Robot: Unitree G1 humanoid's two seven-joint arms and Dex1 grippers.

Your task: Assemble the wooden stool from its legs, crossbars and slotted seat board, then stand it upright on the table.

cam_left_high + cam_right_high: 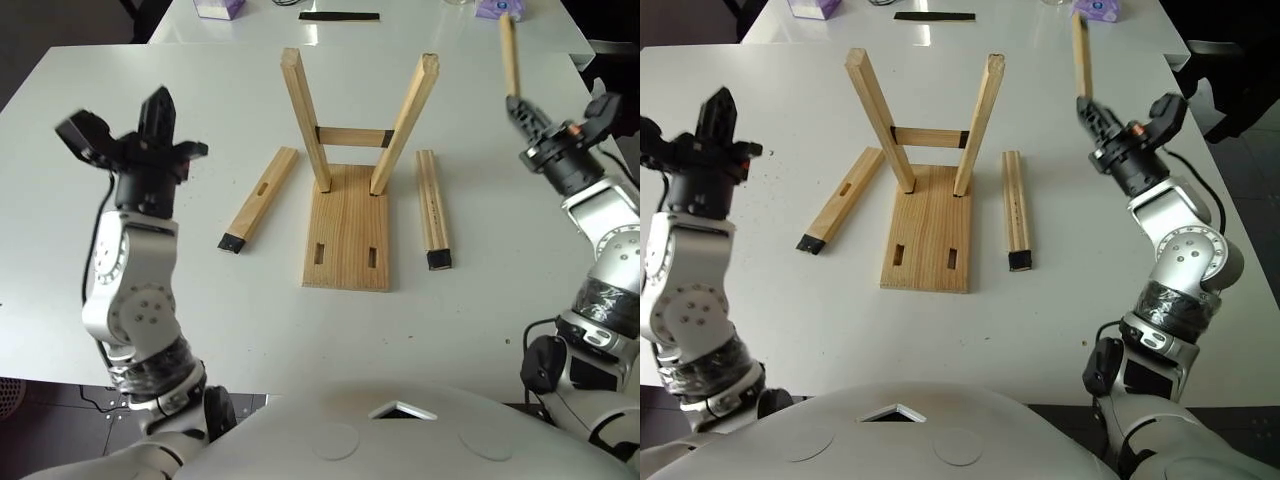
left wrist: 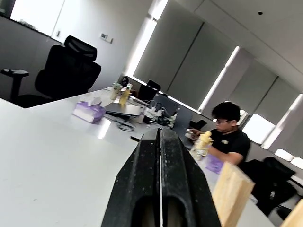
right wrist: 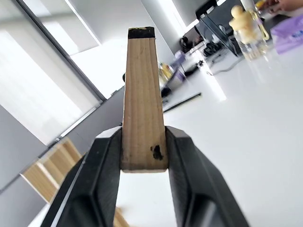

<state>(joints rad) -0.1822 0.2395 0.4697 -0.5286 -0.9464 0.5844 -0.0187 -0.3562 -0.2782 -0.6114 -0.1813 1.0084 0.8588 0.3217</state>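
Observation:
The slotted seat board [image 1: 346, 230] lies flat mid-table. Two legs [image 1: 305, 118] [image 1: 408, 122] stand slanted in its far slots, joined by a crossbar [image 1: 351, 137]. One loose leg [image 1: 259, 198] lies to the board's left, another [image 1: 432, 208] to its right. My right gripper [image 1: 522, 108] is raised at the far right, shut on a thin wooden crossbar [image 1: 510, 54] that points up and away; the right wrist view shows the bar [image 3: 143, 94] clamped between both fingers [image 3: 102, 175]. My left gripper [image 1: 158, 112] is held up at the left, shut and empty, its fingers [image 2: 161, 175] pressed together.
A black strip [image 1: 339, 16] lies at the table's far edge, with purple tissue packs [image 1: 218, 8] at the far left and far right corners. Open tabletop stretches in front of the board and to its left.

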